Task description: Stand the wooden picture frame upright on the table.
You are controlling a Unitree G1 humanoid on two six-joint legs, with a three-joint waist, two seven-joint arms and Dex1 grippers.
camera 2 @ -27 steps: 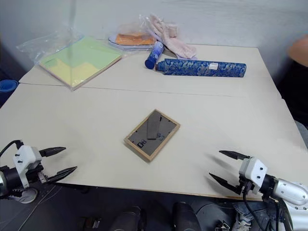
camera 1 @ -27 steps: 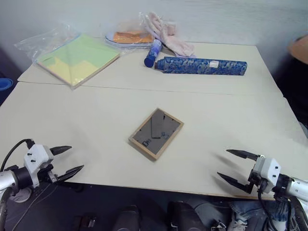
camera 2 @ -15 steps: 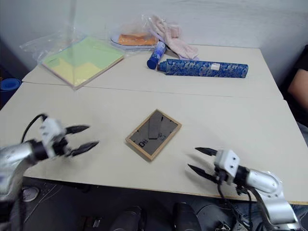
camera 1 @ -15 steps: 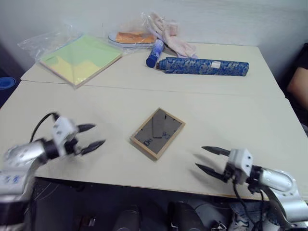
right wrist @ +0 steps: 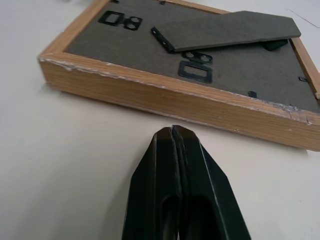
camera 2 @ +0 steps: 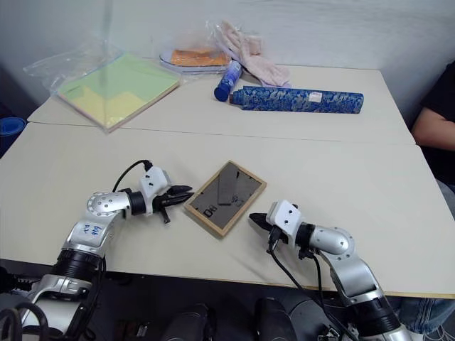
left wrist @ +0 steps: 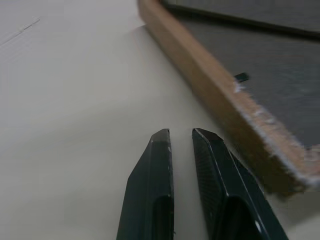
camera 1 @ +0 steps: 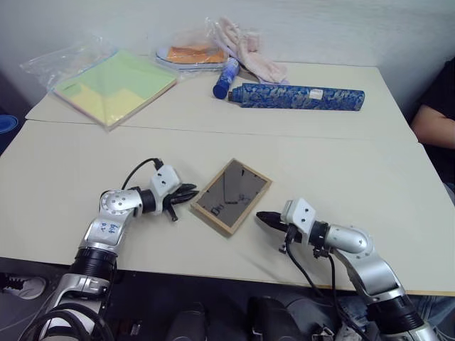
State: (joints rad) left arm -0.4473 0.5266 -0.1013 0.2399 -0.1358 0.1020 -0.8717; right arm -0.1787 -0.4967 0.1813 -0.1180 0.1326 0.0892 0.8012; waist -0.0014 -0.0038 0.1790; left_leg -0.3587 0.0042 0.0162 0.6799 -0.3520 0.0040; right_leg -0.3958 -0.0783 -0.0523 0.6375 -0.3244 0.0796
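1. Location: the wooden picture frame (camera 1: 231, 196) lies flat, back panel up, near the middle of the near slab of the table (camera 1: 341, 170), turned at an angle to the table's front edge. It is not yet upright.
2. Left gripper (camera 1: 190, 193): fingers nearly together with a thin gap between them, holding nothing, tips just beside the frame's left edge and low to the tabletop.
3. Right gripper (camera 1: 261, 218): fingers pressed fully together, holding nothing, tips near the frame's near-right edge, apart from it.
4. Construction: a solid tan wood border with scuffed, whitened edges; a dark grey back board with small metal clips; a hinged easel stand (right wrist: 227, 31) lying folded and slightly raised off the back.
5. Handling judgement: likely light and stiff. The smooth tabletop suggests the frame slides when pushed from one side only. The face-down side may carry glass, so tipping should be gentle.
6. Grip judgement: the wood border is the sound place to hold or lever, with opposed contact from both sides. The easel stand looks thin and hinged; it should be swung out, not used for lifting.
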